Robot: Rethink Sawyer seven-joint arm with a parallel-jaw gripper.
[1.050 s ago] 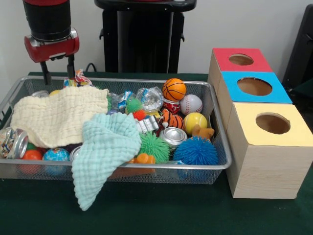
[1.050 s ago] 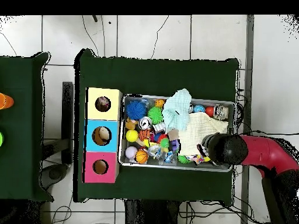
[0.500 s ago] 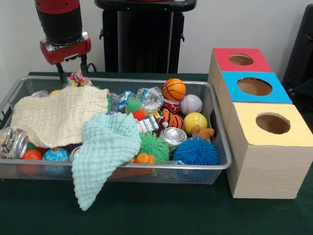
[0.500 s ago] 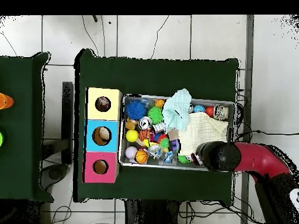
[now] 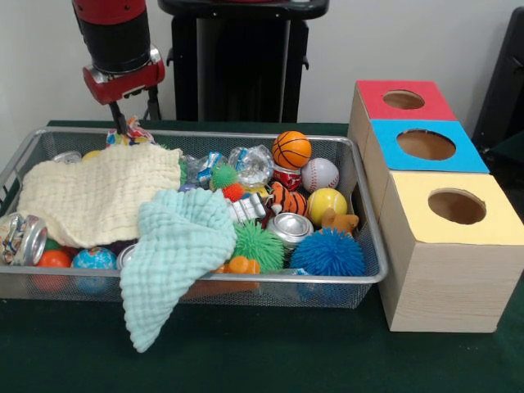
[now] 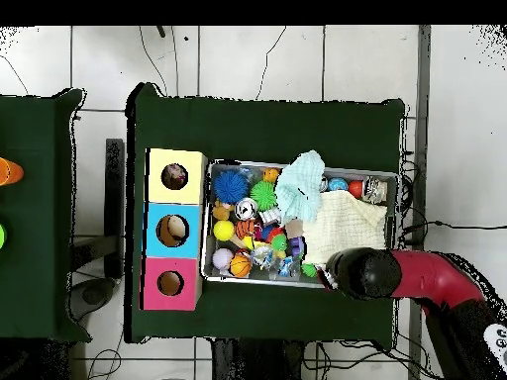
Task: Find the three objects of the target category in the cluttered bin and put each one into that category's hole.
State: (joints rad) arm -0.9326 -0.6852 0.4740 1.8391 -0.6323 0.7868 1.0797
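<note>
The wire bin (image 5: 205, 278) holds a cream cloth (image 5: 98, 192) and a mint cloth (image 5: 176, 246) that droops over the front rim. Around them lie a mini basketball (image 5: 291, 149), a baseball (image 5: 319, 173), a yellow ball (image 5: 327, 205), a blue spiky ball (image 5: 327, 254), a green spiky ball (image 5: 258, 244), a silver can (image 5: 291, 228) and a crushed can (image 5: 23, 237). My gripper (image 5: 137, 115) hangs open and empty over the bin's far-left rim, above a colourful wrapper (image 5: 131, 133). In the overhead view the arm's head (image 6: 354, 273) hides the fingers.
A wooden box beside the bin has a red-topped hole (image 5: 403, 100), a blue-topped hole (image 5: 426, 145) and a yellow-topped hole (image 5: 456, 206). The cloths cover much of the bin's left half. A globe ball (image 5: 94, 259) and an orange ball (image 5: 53, 259) peek out below.
My gripper has slid along the bin's far rim toward the box side, rightward in the front view. Nothing in the bin has moved.
</note>
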